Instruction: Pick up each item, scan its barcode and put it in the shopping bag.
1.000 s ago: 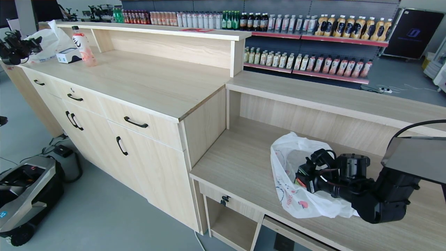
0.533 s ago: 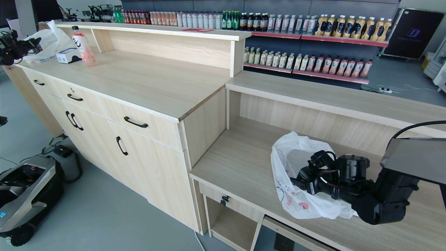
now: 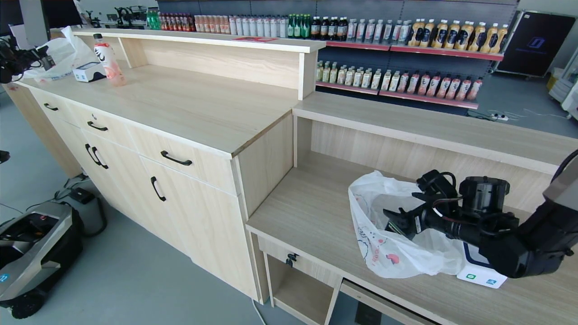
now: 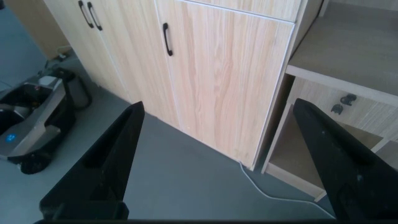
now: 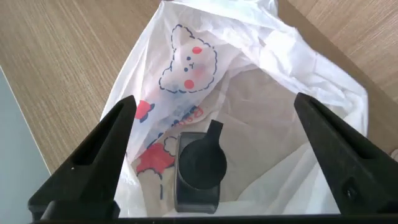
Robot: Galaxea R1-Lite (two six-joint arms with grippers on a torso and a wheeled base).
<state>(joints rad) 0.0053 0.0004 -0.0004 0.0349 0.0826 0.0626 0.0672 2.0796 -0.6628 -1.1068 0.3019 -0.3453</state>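
Near-right counter [image 3: 311, 212]: my right gripper [image 3: 397, 222] hangs above the shopping bag [image 3: 388, 257], fingers [image 5: 99, 162] apart, probably because its item [image 5: 199, 171] lies inside. Left gripper [image 4: 217, 109] spread too.

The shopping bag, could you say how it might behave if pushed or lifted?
The shopping bag looks like thin, crumpled plastic, so probably floppy and light. Pushed, it would likely crumple or slide, not tip; the dark item inside may anchor it.
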